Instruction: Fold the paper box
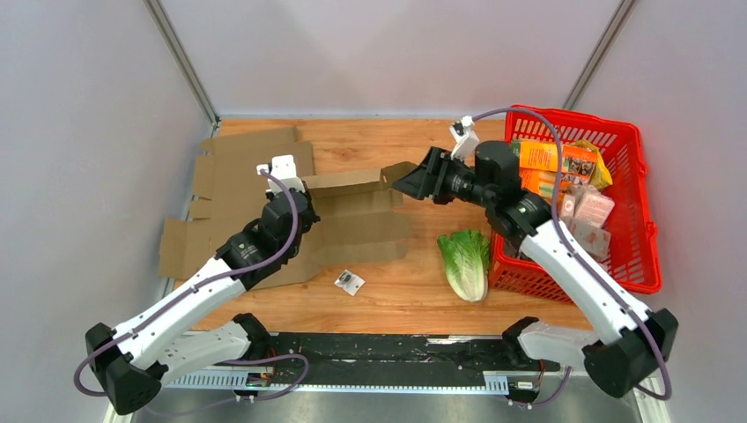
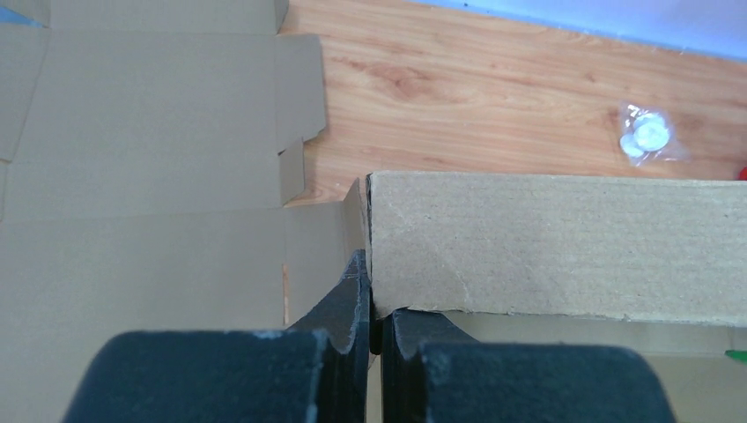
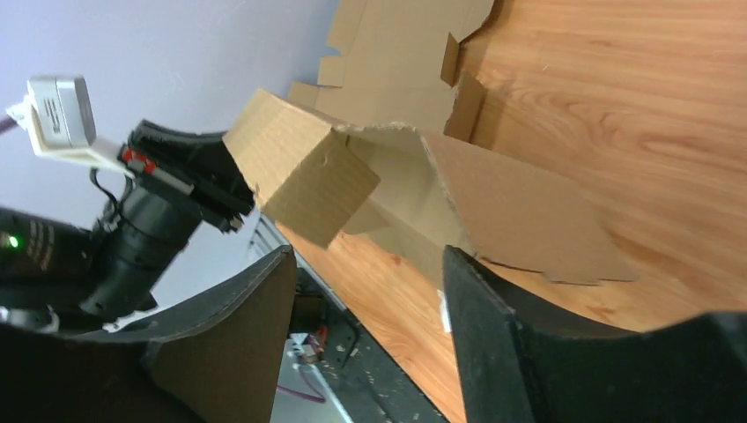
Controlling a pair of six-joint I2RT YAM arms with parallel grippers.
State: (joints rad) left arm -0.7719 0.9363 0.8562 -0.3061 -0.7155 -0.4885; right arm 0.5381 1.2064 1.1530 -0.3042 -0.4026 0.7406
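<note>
The brown paper box [image 1: 357,220] lies partly folded in the middle of the table, its far wall raised. My left gripper [image 1: 298,196] is shut on the left end of that raised wall; in the left wrist view the jaws [image 2: 377,304] pinch the edge of the cardboard wall [image 2: 555,247]. My right gripper [image 1: 414,182] is open and empty at the box's right end, beside the raised end flap [image 1: 398,172]. In the right wrist view the open fingers [image 3: 368,256] frame the box's folded wall [image 3: 308,176] and a flat flap [image 3: 528,220].
The box's flat, unfolded part [image 1: 247,163] lies at the back left. A small plastic bag [image 1: 350,282] lies in front of the box. A lettuce [image 1: 467,262] lies beside a red basket [image 1: 641,256] full of packages at the right.
</note>
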